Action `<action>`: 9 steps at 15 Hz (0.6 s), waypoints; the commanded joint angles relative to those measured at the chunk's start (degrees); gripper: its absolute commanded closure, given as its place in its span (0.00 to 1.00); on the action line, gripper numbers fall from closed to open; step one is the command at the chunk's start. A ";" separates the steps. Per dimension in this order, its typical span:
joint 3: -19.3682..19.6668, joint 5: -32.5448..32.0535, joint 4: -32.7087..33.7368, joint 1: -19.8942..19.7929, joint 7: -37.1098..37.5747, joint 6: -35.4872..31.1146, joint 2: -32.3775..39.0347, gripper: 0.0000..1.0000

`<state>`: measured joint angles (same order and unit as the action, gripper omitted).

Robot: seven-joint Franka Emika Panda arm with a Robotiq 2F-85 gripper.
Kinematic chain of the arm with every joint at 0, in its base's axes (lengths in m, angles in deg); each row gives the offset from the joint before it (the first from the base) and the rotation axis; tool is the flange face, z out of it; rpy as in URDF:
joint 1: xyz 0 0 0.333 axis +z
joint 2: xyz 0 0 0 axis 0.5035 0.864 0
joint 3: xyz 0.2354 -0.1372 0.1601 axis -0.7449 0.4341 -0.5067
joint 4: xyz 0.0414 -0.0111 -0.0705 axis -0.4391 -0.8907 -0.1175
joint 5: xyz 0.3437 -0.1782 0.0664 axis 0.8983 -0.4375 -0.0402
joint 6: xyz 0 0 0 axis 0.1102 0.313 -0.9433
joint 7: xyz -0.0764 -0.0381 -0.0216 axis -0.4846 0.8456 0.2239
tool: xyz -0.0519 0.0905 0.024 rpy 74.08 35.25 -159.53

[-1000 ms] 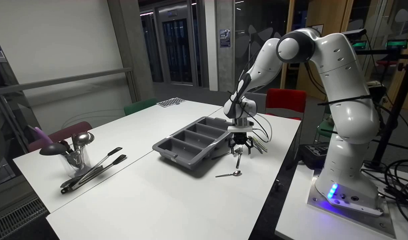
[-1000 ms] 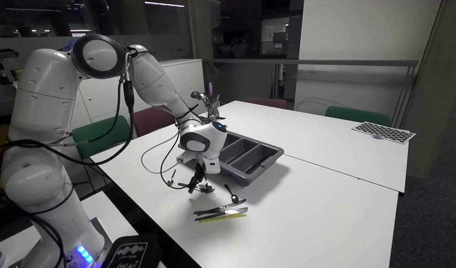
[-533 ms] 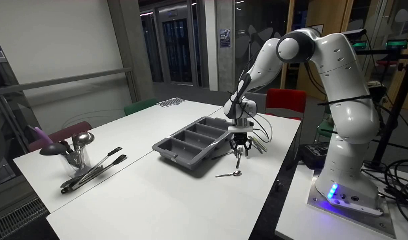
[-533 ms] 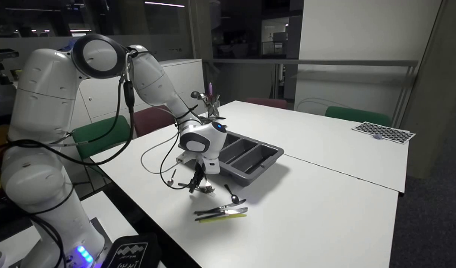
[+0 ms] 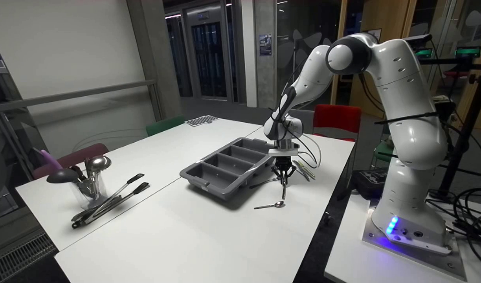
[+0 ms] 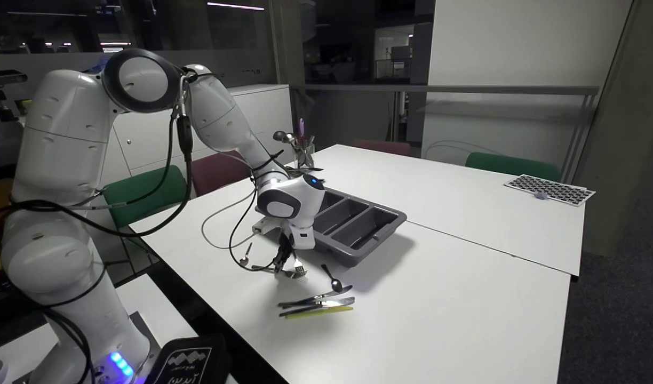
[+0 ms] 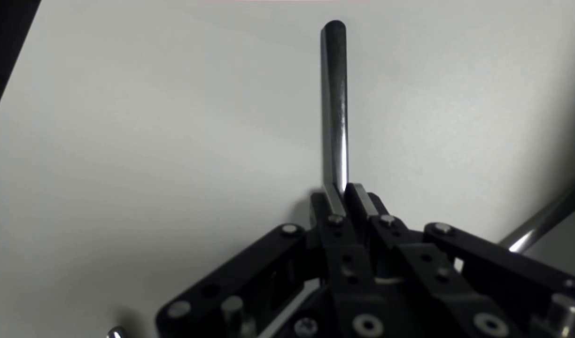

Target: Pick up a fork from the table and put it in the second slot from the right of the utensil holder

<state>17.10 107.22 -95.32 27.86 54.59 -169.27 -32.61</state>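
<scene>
Judging fork (image 7: 336, 103) light, stiff, not fragile; smooth metal handle likely slippery, could swivel between pads (image 7: 335, 202). We have gripper (image 7: 346, 199) clenched on fork, handle jutting out beyond, head hidden in wrist view. Fork sits at or just above table (image 5: 209, 236), near utensil holder (image 5: 215, 188); cannot tell if lifted. Best hold, we think: mid-length, for balance.

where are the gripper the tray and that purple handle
Gripper (image 7: 346, 197), in the wrist view: midway between its fingertips.
Tray (image 5: 246, 174), in an exterior view: its long rim on the gripper's side.
Purple handle (image 5: 50, 159), in an exterior view: midway along it.
</scene>
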 commanded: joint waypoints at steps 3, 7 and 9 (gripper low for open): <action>-0.86 -0.56 -2.01 -0.64 -0.18 -1.68 -1.89 0.98; -0.46 -1.23 -3.19 0.07 1.47 -0.75 -4.41 0.98; 0.01 -2.73 -3.74 0.68 2.43 0.00 -6.36 0.98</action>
<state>17.07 106.97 -95.65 28.00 54.73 -169.27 -33.58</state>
